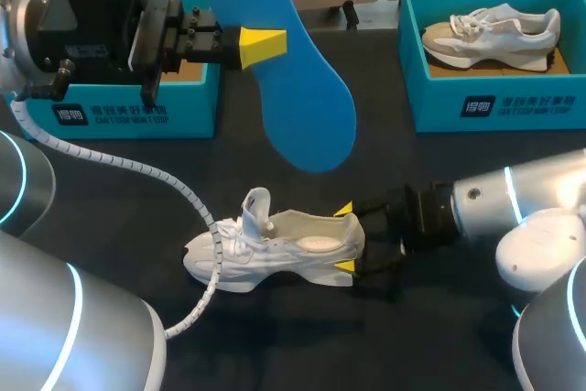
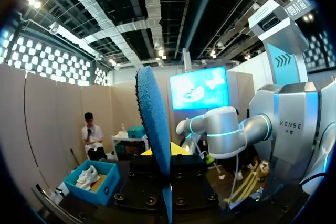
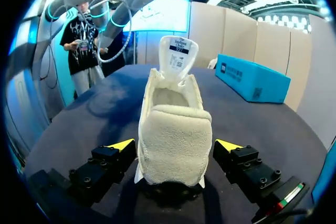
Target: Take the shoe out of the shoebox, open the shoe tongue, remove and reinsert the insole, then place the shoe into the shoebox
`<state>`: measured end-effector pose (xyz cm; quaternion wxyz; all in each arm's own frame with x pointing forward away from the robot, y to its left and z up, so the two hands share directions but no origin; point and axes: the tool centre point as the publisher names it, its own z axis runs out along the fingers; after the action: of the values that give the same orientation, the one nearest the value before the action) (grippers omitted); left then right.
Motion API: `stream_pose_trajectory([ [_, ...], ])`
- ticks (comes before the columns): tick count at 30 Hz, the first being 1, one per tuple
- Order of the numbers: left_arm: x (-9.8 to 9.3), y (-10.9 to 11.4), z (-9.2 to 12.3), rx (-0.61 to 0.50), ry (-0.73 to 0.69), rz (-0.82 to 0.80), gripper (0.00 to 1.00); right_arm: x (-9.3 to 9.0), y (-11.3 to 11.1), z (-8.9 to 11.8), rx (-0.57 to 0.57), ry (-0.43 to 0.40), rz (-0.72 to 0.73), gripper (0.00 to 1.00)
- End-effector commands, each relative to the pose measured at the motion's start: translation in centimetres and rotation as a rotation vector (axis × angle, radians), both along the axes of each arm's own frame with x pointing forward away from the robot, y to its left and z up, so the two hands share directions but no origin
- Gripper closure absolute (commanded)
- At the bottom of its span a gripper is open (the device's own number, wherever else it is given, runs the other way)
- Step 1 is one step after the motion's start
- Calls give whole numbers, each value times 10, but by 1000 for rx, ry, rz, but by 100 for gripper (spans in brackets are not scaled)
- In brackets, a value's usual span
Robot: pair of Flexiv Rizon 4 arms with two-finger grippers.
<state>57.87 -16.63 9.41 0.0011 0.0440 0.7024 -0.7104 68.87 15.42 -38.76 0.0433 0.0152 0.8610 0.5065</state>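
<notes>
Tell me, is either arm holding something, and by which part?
The left fingers pinch the blue insole by its side edge. The right fingers flank the shoe at its heel with gaps, holding nothing.

The blue insole (image 2: 155, 124) stands upright, edge-on, clamped in the pincer (image 2: 161, 153); a shoebox (image 2: 108, 188) holding a shoe (image 2: 86, 177) lies beyond.

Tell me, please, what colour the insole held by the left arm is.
The insole is bright blue; the head view shows it best.
</notes>
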Motion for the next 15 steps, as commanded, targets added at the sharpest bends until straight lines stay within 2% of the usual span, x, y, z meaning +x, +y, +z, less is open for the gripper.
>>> stream_pose_trajectory([
  [1,0,-1,-1,-1,-1,-1,100,-4,-9,23,-313,51,7,0],
  [10,0,-1,-1,-1,-1,-1,100,-7,-8,51,-698,115,14,0],
  [12,0,-1,-1,-1,-1,-1,100,-8,-6,56,-740,110,6,0],
  [14,0,-1,-1,-1,-1,-1,100,-9,-5,60,-830,120,6,0],
  [15,0,-1,-1,-1,-1,-1,100,-10,-4,62,-834,116,3,0],
])
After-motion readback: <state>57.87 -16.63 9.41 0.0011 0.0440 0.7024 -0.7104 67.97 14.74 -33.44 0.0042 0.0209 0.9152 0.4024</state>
